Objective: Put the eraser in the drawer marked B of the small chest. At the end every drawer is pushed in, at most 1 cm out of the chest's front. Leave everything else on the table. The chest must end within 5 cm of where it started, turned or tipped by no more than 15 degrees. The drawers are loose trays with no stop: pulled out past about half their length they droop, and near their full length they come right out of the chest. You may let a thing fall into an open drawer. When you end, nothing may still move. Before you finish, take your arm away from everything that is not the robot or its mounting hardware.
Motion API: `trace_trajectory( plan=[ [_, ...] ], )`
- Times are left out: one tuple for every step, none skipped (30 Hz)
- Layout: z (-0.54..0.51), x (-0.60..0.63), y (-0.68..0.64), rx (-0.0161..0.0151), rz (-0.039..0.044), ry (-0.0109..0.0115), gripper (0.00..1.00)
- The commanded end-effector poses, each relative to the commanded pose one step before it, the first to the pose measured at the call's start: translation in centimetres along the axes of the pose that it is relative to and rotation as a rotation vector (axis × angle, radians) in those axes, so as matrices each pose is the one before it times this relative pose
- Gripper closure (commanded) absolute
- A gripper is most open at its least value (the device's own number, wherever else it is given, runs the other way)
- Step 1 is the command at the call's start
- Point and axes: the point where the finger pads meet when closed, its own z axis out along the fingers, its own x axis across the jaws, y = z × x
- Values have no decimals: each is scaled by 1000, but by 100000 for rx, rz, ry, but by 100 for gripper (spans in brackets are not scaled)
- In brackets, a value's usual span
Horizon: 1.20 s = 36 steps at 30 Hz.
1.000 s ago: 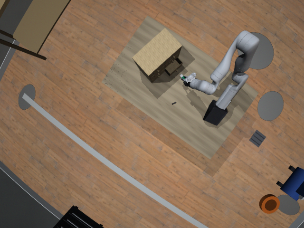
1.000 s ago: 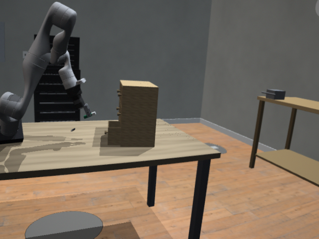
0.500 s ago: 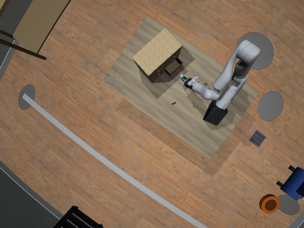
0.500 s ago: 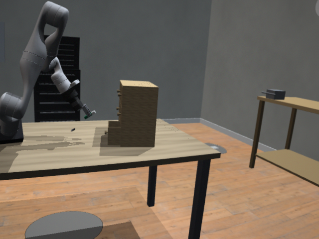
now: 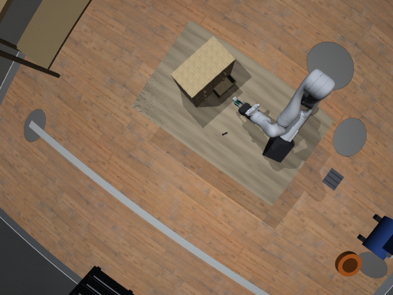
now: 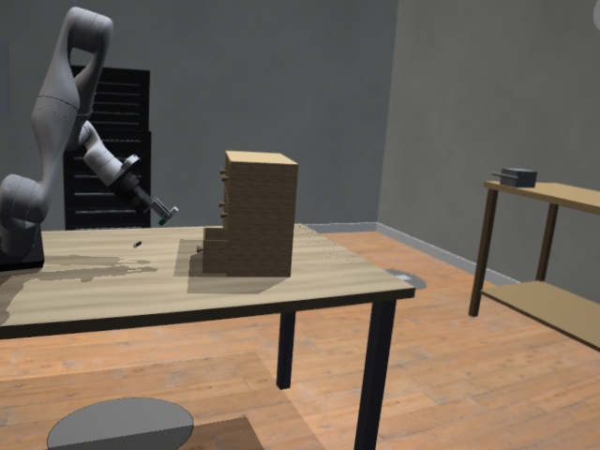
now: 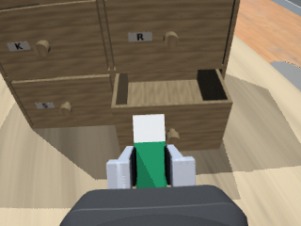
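My gripper is shut on the eraser, a green block with a white end. It hangs above the table a short way in front of the small wooden chest. The chest's bottom right drawer is pulled out and looks empty; its label is hidden. The drawer above it is marked R. The drawer to the upper left is marked K.
A small dark object lies on the table between the chest and the arm's base. A side table with a grey box stands far right.
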Motion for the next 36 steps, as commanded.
trace_trajectory(
  plan=[
    [-47, 158, 11, 6408, -1254, 712, 55],
    [-1, -2, 20, 1330, -4, 8, 55],
    [-4, -3, 16, 1316, -2, -15, 55],
    [-6, -5, 13, 1301, 0, -37, 55],
    [-4, -3, 16, 1289, -2, -14, 55],
    [-3, -2, 18, 1277, -4, 3, 55],
    [-5, -3, 15, 1259, -2, -19, 55],
    [0, 0, 0, 0, 0, 0, 55],
    [0, 0, 0, 0, 0, 0, 55],
    [-6, -4, 12, 1240, 0, -39, 55],
    [-4, -2, 17, 1229, -4, -4, 55],
    [-3, -2, 17, 1214, -4, 1, 55],
    [-5, -3, 14, 1192, -2, -18, 55],
    [-6, -4, 11, 1169, 0, -36, 55],
    [-4, -2, 15, 1157, -4, -7, 55],
    [-4, -1, 16, 1140, -5, 4, 55],
    [-5, -2, 14, 1115, -3, -13, 55],
    [-6, -3, 11, 1088, -1, -28, 55],
    [-6, -3, 11, 1067, -1, -26, 55],
    [-8, -29, 15, 1043, 71, -7, 55],
    [-7, -19, 14, 1019, 45, -15, 55],
    [-6, -7, 12, 995, 12, -20, 55],
    [-6, -3, 10, 967, -2, -29, 55],
    [-6, -9, 12, 943, 18, -19, 55],
    [0, 0, 0, 0, 0, 0, 55],
    [0, 0, 0, 0, 0, 0, 55],
    [-16, -72, 15, 895, 194, -33, 55],
    [-1, 18, 13, 906, -57, 7, 55],
    [-1, 19, 11, 874, -61, -1, 55],
    [-4, 7, 9, 834, -26, -16, 55],
    [-6, -3, 8, 795, 1, -29, 55],
    [-6, -16, 13, 774, 41, -3, 55],
    [-5, -13, 12, 744, 33, -1, 55],
    [-4, -4, 10, 713, 8, -4, 55],
    [-4, 0, 9, 679, -6, -7, 55],
    [-4, 1, 8, 644, -7, -12, 55]
  ],
)
